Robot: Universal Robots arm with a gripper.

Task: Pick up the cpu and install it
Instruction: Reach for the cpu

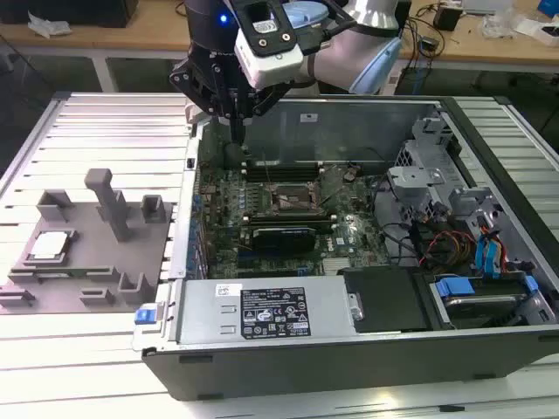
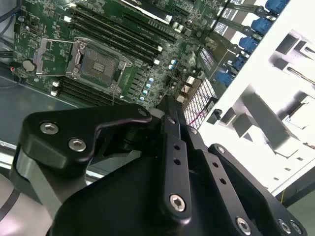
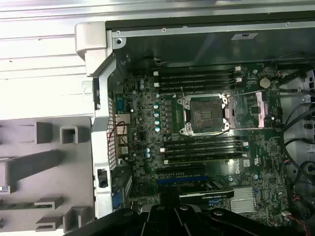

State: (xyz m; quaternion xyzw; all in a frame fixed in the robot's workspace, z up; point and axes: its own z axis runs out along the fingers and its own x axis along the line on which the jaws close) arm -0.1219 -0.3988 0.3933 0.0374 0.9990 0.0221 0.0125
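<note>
In the exterior view the gripper hangs over the far side of the open computer case, its fingers pressed together with nothing between them. The cpu lies flat on the grey fixture plate, well apart, at about eight o'clock from the gripper. The motherboard socket is at about five o'clock. In the second wrist view the closed fingers point over the green motherboard. In the first wrist view the socket stands uncovered between rows of memory slots.
</note>
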